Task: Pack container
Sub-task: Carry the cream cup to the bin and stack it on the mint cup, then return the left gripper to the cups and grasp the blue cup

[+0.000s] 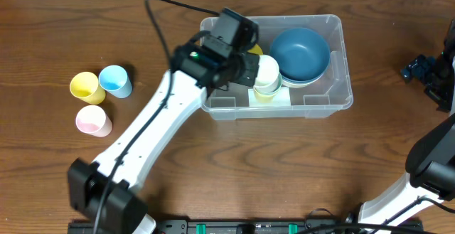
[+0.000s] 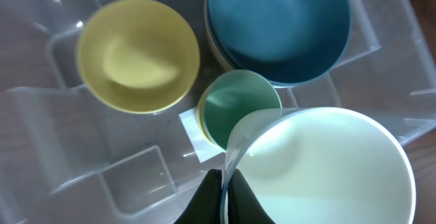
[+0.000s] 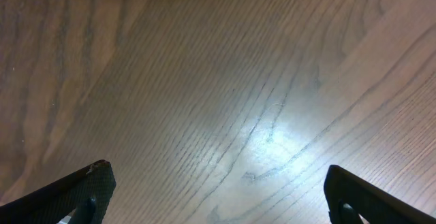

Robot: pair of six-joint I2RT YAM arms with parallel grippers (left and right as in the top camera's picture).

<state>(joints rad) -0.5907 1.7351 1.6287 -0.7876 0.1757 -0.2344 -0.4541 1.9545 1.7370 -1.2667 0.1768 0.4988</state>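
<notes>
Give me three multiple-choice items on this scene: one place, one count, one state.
1. Where is the blue bowl? A) in the container B) on a shelf C) on the floor
2. How many cups stand on the table outside the container? A) one B) three C) five
3. The left claw is: A) open over bare table B) shut on the white cup C) shut on the blue bowl
Answers: 1 A, the container's walls surround it; 2 B, yellow, blue and pink; 3 B, it pinches the cup's rim.

Left gripper (image 1: 250, 67), white cup (image 1: 268, 72) over container (image 1: 334, 109)
</notes>
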